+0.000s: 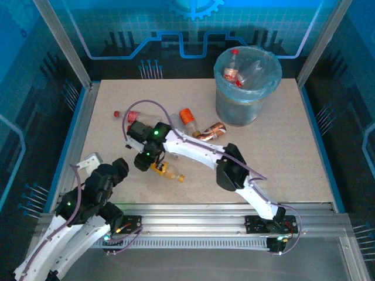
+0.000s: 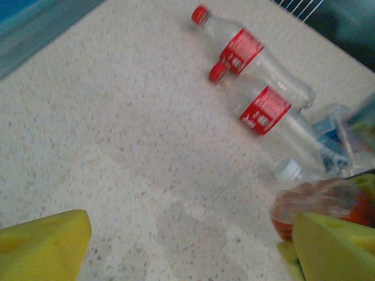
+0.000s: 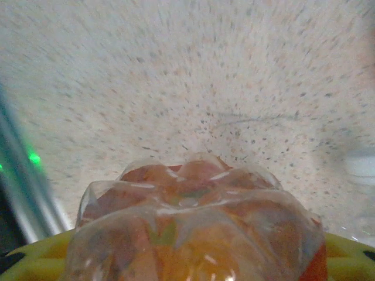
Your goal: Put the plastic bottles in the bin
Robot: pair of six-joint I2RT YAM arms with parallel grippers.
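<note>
Clamps the right gripper (image 1: 147, 160) on an orange bottle (image 1: 169, 172), close to the table (image 1: 281, 152), left of the middle. Holds the left gripper (image 2: 190, 219) open, yellow fingers (image 2: 44, 246) wide apart, above bare table at the near left. Has two red-capped bottles (image 2: 263, 108) lying side by side ahead of it. Shows the bin (image 1: 240, 108) at the far right, with some bottles (image 1: 235, 74) inside.

Between my right jaws: one clear orange-tinted plastic bottle (image 3: 193, 234). Beyond my left jaws lie two clear red-capped, red-labelled plastic bottles (image 2: 265, 109) and one white-capped bottle (image 2: 288, 170).
</note>
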